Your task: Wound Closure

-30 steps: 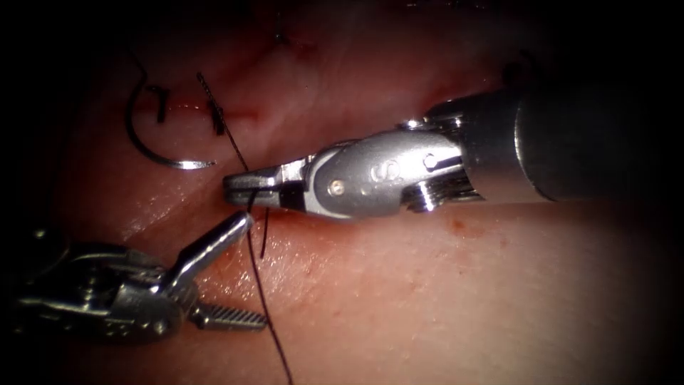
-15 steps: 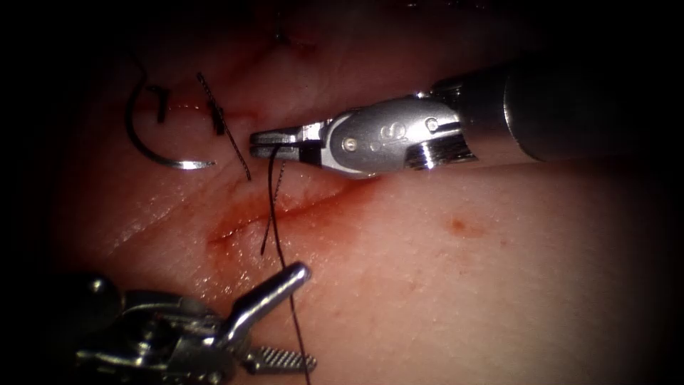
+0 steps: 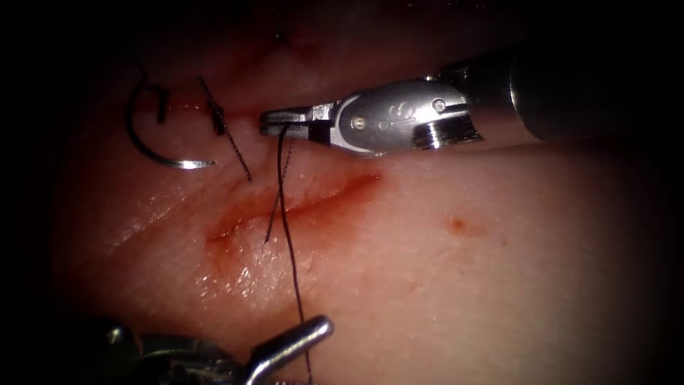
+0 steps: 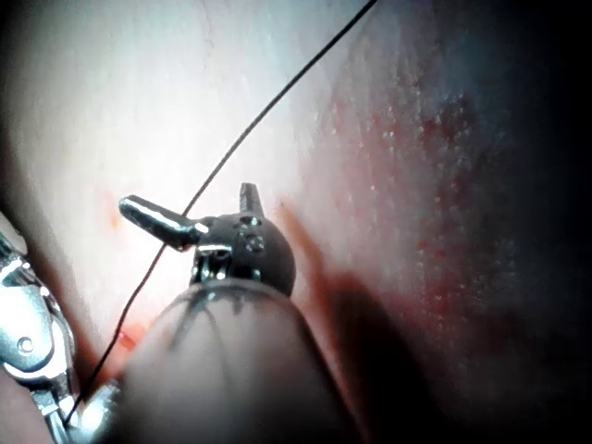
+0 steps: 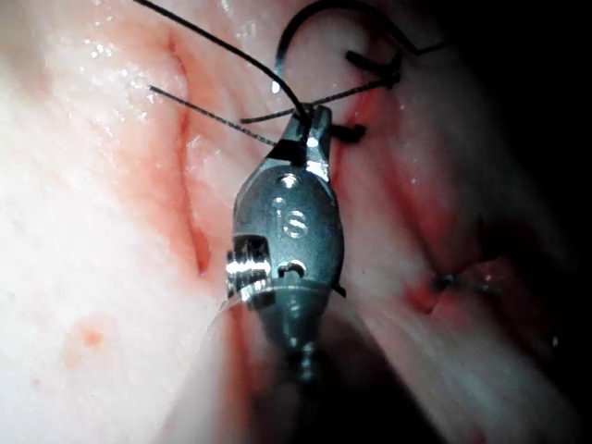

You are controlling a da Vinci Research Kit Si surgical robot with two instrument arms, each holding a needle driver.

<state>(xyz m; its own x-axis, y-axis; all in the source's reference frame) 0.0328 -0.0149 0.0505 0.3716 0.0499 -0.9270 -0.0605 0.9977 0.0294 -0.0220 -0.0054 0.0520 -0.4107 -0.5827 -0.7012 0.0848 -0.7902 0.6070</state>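
My right tool (image 3: pixel 273 123) (image 5: pixel 310 120) hovers above the upper end of the cut (image 3: pixel 299 207), jaws shut on the black thread (image 3: pixel 288 242) (image 5: pixel 213 37). The thread runs taut from its tip down across the cut, past my left tool (image 3: pixel 324 353) (image 4: pixel 185 199). The left tool's jaws stand open and hold nothing; the thread (image 4: pixel 240 148) passes beside them. A short loose strand (image 3: pixel 274 210) hangs by the long one. The curved needle (image 3: pixel 153 153) (image 5: pixel 305 18) lies free on the tissue (image 3: pixel 463 285), left of the cut, held by neither tool.
Two dark stitches with short cut ends (image 3: pixel 217 117) (image 3: pixel 160 103) sit beside the needle. Red fluid (image 3: pixel 235 224) lines the cut, with a small spot (image 3: pixel 459 227) to its right. The right tool's body (image 4: pixel 28 356) is in the left wrist view.
The left tool drew back from the cut, down and to the right, jaws still open. The right tool rose up and right with the thread, stretching it longer across the cut.
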